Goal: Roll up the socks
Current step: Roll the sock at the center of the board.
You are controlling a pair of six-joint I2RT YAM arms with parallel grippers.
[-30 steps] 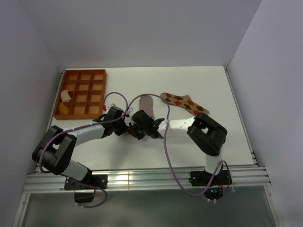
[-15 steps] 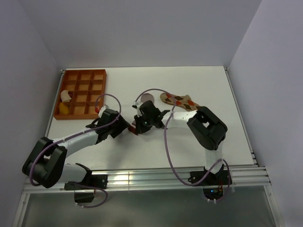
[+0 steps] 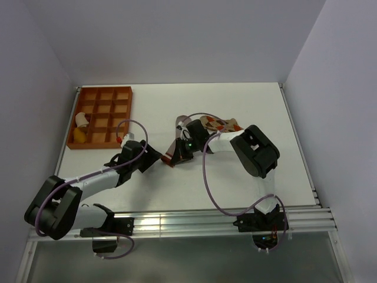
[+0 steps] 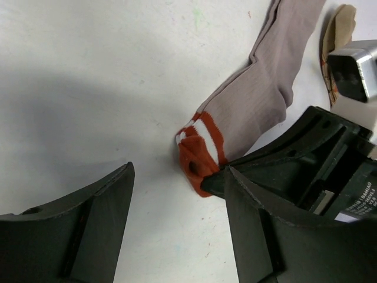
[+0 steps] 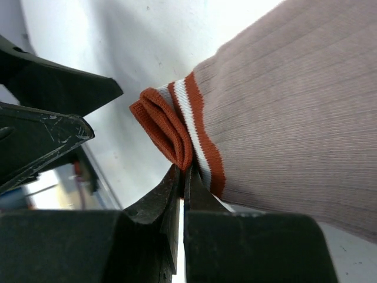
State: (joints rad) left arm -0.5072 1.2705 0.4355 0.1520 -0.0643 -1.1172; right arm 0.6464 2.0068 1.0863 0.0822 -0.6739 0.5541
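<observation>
The grey-brown sock [image 4: 259, 94] lies stretched on the white table, its red-and-white striped cuff [image 5: 168, 127] folded over at the near end. My right gripper [image 5: 184, 171] is shut on that cuff, pinching the fold at its edge; the top view shows the right gripper [image 3: 175, 157] at the cuff [image 3: 170, 161]. My left gripper [image 4: 178, 177] stands open at the cuff, whose red tip lies in the gap between the fingers, by the right one; in the top view the left gripper [image 3: 154, 159] is to the left. The tan argyle sock [image 3: 221, 124] lies behind, partly under the right arm.
An orange compartment tray [image 3: 103, 115] sits at the back left, with a white item [image 3: 81, 119] and a yellow item [image 3: 78, 135] in its left cells. Purple cables loop over both arms. White walls close in the table on three sides.
My left gripper has opened, let go of the cuff and risen a little. The right gripper has stayed shut on the cuff while its arm swung toward the back.
</observation>
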